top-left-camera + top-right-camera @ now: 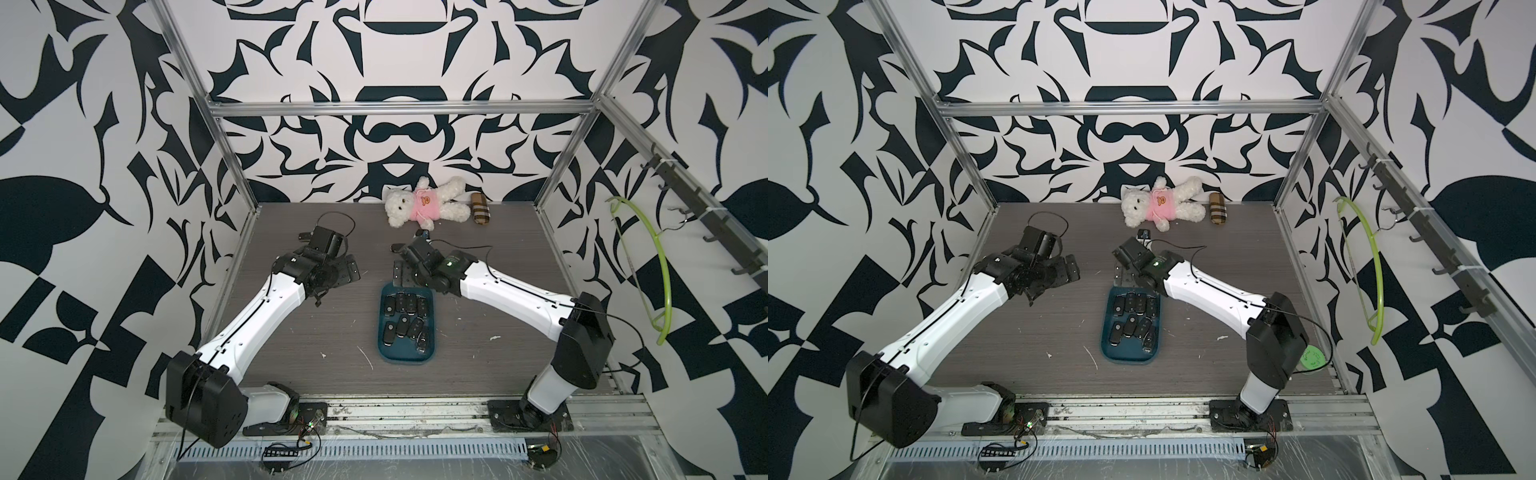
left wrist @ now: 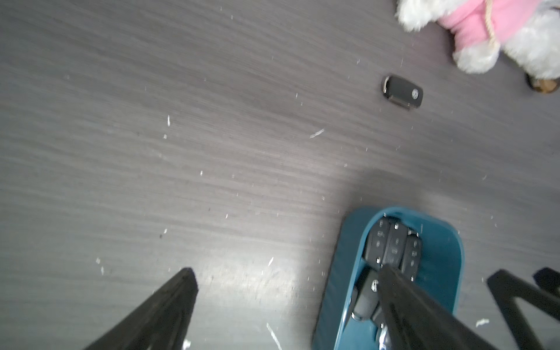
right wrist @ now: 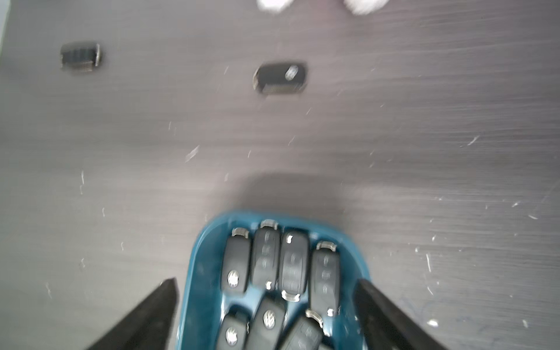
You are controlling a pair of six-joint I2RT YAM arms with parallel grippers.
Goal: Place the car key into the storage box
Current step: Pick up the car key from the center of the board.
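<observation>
The right gripper (image 3: 266,283) had its jaws spread wide, gripping nothing, with the end of the box (image 3: 203,272) between them. A row of four keys (image 3: 294,263) lay in the box just ahead of the fingertips, with more keys beneath. Well ahead on the table (image 3: 424,136) lay a loose key (image 3: 280,77), and a second key (image 3: 80,56) lay off to one side.

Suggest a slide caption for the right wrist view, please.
Right claw open over the teal storage box holding car keys, two loose keys on the table beyond.
</observation>
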